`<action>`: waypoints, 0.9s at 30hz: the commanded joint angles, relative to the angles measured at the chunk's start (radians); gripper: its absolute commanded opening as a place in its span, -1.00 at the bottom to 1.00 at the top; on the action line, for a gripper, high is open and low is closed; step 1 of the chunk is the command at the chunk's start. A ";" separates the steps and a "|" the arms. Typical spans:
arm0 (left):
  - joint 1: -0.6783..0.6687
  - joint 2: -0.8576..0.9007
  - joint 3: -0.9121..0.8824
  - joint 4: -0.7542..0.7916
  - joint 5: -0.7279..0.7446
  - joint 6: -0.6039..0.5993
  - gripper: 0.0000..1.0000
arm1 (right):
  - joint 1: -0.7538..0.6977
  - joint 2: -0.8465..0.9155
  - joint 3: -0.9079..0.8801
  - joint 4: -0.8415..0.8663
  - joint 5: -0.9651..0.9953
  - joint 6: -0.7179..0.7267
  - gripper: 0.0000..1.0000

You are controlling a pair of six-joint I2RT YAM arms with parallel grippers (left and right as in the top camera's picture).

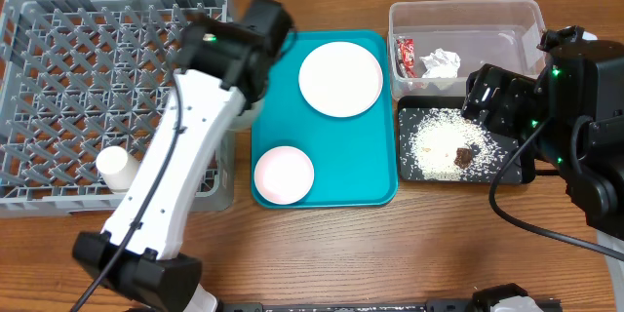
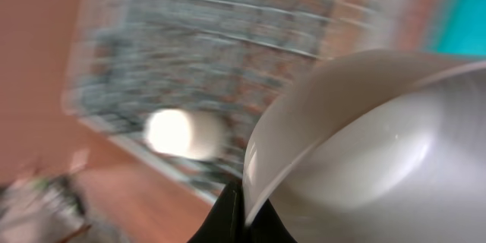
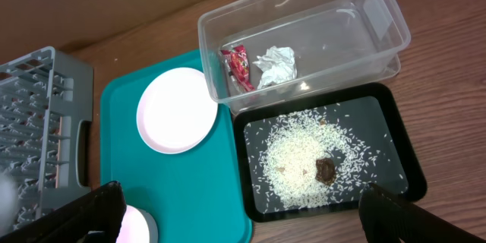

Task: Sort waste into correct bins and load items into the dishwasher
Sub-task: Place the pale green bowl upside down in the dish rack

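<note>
The left jaws are pressed together on the rim of the pale bowl. They hold it tilted at the right wall of the grey dish rack, just beside the teal tray. The left wrist view is much blurred, so I cannot tell if the bowl touches the rack. In the rack, near its front wall, lies the small white cup.

On the teal tray stand the large white plate at the far side and the pinkish saucer at the near side, well apart from each other.

The right jaws are spread wide and hold nothing; they hang above the black tray. This tray carries the loose rice with the brown lump among the grains. Behind it, touching it, is the clear tub, and inside are the red wrapper and the white tissue, side by side. All stands on the wooden tabletop.
</note>
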 commanded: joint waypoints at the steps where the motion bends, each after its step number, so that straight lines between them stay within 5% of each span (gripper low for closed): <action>1: 0.060 0.008 0.004 -0.012 -0.256 -0.117 -0.92 | -0.001 -0.002 0.002 0.004 0.003 -0.003 1.00; 9: 0.185 0.057 -0.060 0.038 -0.439 -0.107 -0.92 | -0.001 -0.002 0.002 0.014 0.003 -0.003 1.00; 21: 0.310 0.127 -0.061 0.160 -0.449 -0.106 -0.92 | -0.001 -0.002 0.002 0.018 0.003 -0.003 1.00; 27: 0.341 0.229 -0.061 0.283 -0.475 0.043 -0.92 | -0.001 -0.002 0.002 0.022 0.003 -0.003 1.00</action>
